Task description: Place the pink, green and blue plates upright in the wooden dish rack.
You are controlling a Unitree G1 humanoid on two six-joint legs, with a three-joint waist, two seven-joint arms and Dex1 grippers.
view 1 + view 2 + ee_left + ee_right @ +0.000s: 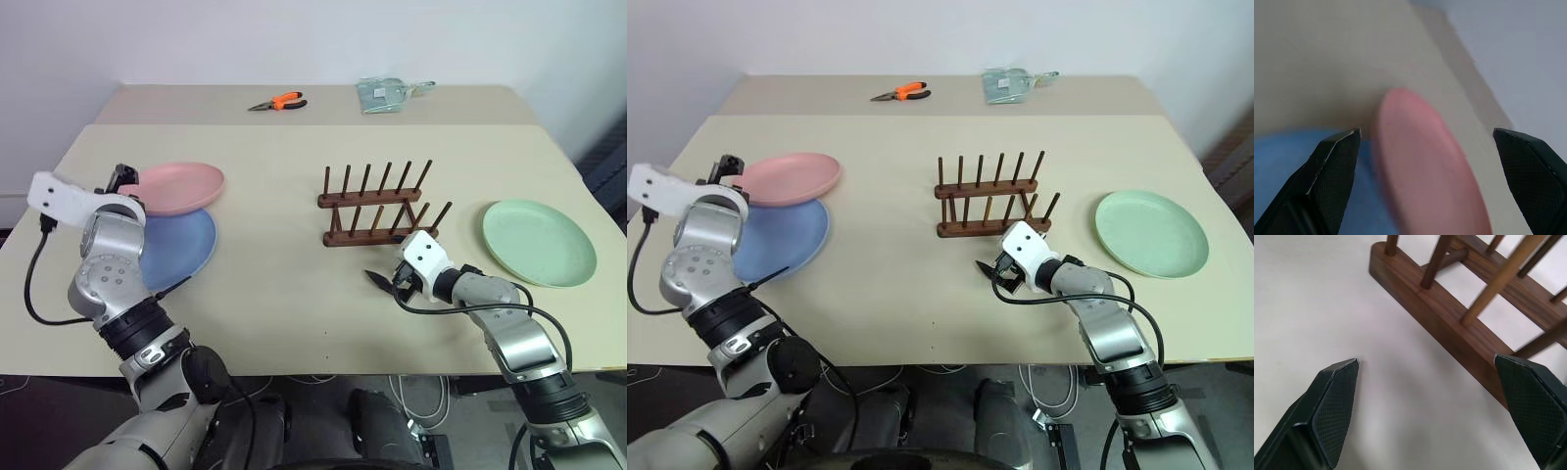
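Observation:
The pink plate (183,186) lies flat at the table's left, its near edge resting on the blue plate (186,245). My left gripper (121,179) hovers at the pink plate's left rim, open, and the left wrist view shows the pink plate (1425,161) between its wide-spread fingers. The green plate (538,242) lies flat at the right. The wooden dish rack (378,207) stands empty in the middle. My right gripper (383,282) is open just in front of the rack's near rail (1449,318), holding nothing.
Orange-handled pliers (279,101) and a clear plastic item (386,93) lie on the far table section. The table's front edge (323,375) runs close below both arms. Bare tabletop lies between the rack and the plates.

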